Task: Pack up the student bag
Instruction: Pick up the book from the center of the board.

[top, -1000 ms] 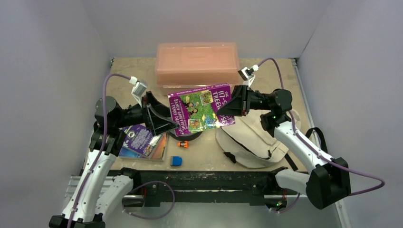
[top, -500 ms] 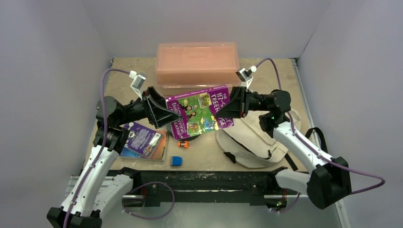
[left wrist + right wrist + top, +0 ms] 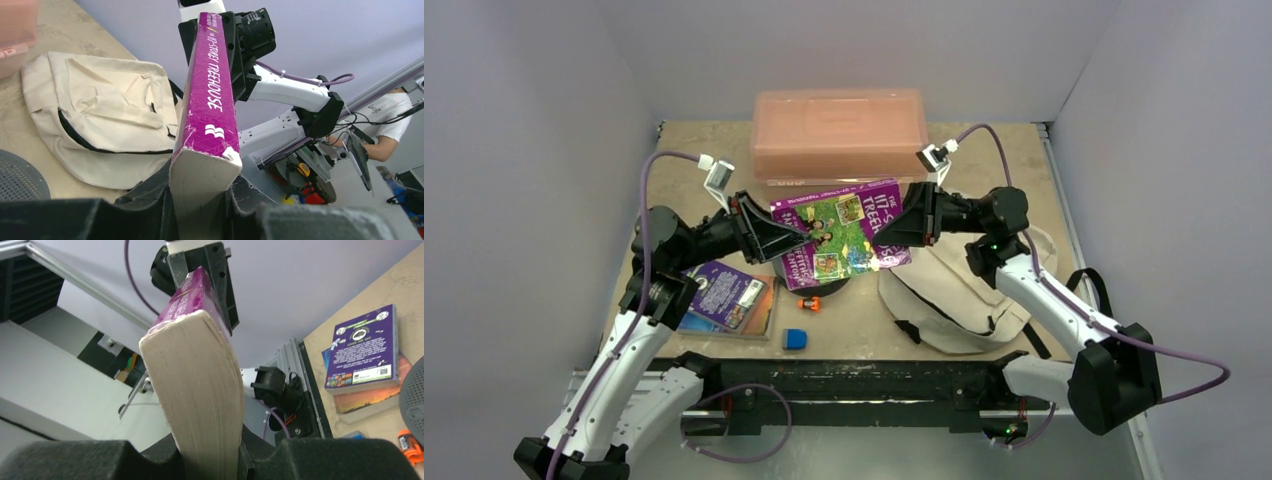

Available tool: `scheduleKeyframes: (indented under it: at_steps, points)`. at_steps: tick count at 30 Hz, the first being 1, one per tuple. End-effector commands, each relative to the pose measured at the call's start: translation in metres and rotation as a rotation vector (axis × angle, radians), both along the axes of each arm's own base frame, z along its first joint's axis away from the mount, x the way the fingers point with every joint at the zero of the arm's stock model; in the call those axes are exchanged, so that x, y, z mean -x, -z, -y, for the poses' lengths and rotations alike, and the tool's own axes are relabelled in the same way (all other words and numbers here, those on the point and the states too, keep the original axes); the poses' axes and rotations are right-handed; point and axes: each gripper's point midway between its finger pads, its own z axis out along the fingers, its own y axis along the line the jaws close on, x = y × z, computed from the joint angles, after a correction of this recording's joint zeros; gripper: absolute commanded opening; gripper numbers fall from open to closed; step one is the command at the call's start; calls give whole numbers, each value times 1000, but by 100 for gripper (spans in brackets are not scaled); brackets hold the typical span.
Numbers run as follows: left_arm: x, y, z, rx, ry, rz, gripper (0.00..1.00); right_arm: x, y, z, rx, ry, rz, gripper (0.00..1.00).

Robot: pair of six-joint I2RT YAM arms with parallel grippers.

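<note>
1. Top: the left gripper [image 3: 776, 238] and right gripper [image 3: 902, 222] each pinch an end of the book [image 3: 839, 235], aloft. The bag [image 3: 954, 290] lies flat on the counter [image 3: 694, 145], just right (zip open? cannot tell).
2. Left wrist: the grip looks firm on the spine end. One arm should release before carrying. A disc [image 3: 20, 175] sits below.
3. Right wrist: the page edge is clamped, and the stack [image 3: 362, 352] lies well apart.
</note>
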Motion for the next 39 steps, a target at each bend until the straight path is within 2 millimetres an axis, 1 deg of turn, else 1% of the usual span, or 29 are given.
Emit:
scheduleKeyframes:
  at_steps: [1, 2, 3, 4, 5, 6, 7, 8, 9, 11, 12, 13, 15, 16, 17, 20, 21, 23, 25, 26, 29, 31, 32, 34, 36, 39]
  points:
    - [-13, -1, -5, -35, -85, 35, 1, -5, -10, -3, -21, 60, 97, 5]
    - [-16, 4, -8, -62, -116, 21, 0, -16, 3, -6, 57, 96, 38, 11]
    - [-18, 4, -12, -82, -155, 26, 0, -28, 14, -6, 124, 163, 55, 20]
    - [-24, 9, -18, -114, -211, 16, 0, -44, 29, -4, 228, 259, 53, 33]
    - [-29, 12, -27, -147, -277, 3, 0, -62, 50, 4, 360, 377, 50, 51]
    - [-32, 16, -34, -178, -332, -11, 0, -76, 65, 15, 464, 476, 63, 66]
    - [-37, 24, -43, -213, -391, -39, 0, -86, 77, 27, 548, 556, 69, 76]
    - [-40, 28, -50, -236, -438, -57, 0, -99, 87, 44, 633, 665, 99, 82]
    - [-45, 33, -59, -262, -501, -81, 0, -107, 95, 61, 719, 754, 115, 86]
    - [-49, 45, -74, -316, -586, -155, 0, -113, 104, 90, 866, 885, 180, 95]
    - [-51, 47, -79, -340, -616, -185, 0, -109, 108, 99, 947, 930, 221, 97]
    - [-51, 53, -85, -367, -646, -220, 0, -111, 110, 111, 1024, 987, 269, 97]
    - [-52, 56, -96, -397, -702, -257, 0, -102, 121, 115, 1170, 973, 366, 97]
    - [-51, 57, -100, -408, -725, -263, 0, -93, 130, 113, 1260, 940, 415, 97]
    - [-50, 56, -104, -412, -740, -254, 0, -82, 140, 101, 1337, 885, 488, 97]
    - [-49, 54, -108, -423, -753, -223, 0, -55, 171, 87, 1534, 728, 662, 96]
    - [-48, 55, -109, -428, -755, -221, 0, -50, 181, 83, 1572, 684, 690, 95]
    - [-48, 61, -109, -439, -751, -232, 0, -49, 193, 75, 1596, 649, 706, 91]
    - [-47, 67, -105, -440, -730, -251, 0, -54, 197, 77, 1641, 683, 698, 82]
    - [-47, 69, -102, -437, -716, -260, 0, -57, 198, 78, 1673, 697, 699, 75]
    - [-45, 75, -93, -416, -667, -283, 0, -62, 203, 79, 1720, 728, 685, 64]
    - [-44, 76, -88, -404, -644, -287, 0, -64, 205, 80, 1728, 746, 685, 51]
    - [-44, 77, -86, -401, -633, -289, 0, -63, 207, 80, 1724, 739, 682, 48]
    - [-44, 76, -84, -402, -620, -288, 0, -61, 215, 77, 1725, 699, 672, 47]
    - [-44, 75, -83, -401, -613, -285, 0, -62, 217, 81, 1750, 718, 667, 45]
    - [-44, 74, -80, -396, -600, -282, 0, -65, 215, 85, 1772, 754, 677, 24]
